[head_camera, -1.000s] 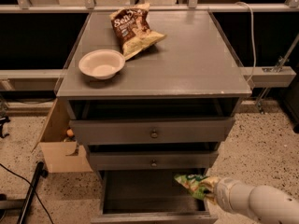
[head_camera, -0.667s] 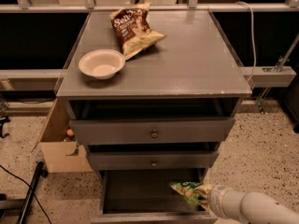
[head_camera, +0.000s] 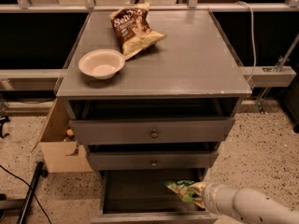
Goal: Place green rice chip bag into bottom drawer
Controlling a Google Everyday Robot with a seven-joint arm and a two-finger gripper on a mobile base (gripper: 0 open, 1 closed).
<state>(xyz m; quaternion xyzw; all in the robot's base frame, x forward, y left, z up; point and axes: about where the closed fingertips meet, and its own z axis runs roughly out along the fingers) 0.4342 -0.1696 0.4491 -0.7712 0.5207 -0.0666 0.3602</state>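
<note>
The green rice chip bag (head_camera: 180,190) is small and bright green with pale markings. It hangs over the right part of the open bottom drawer (head_camera: 135,192), whose inside is plain and dark. My gripper (head_camera: 198,194) reaches in from the lower right on a white arm and is shut on the bag's right end. The bag sits just inside the drawer opening, above its floor. The two shallower knobbed drawers above are pushed nearly in.
On the grey cabinet top (head_camera: 187,64) lie a brown-and-yellow chip bag (head_camera: 133,29) and a white bowl (head_camera: 101,64). A cardboard box (head_camera: 58,143) stands on the floor at the left. A black cable and bar (head_camera: 28,195) lie at lower left.
My gripper has carried the green bag leftward and a little lower, further over the open bottom drawer. Everything on the cabinet top has stayed put.
</note>
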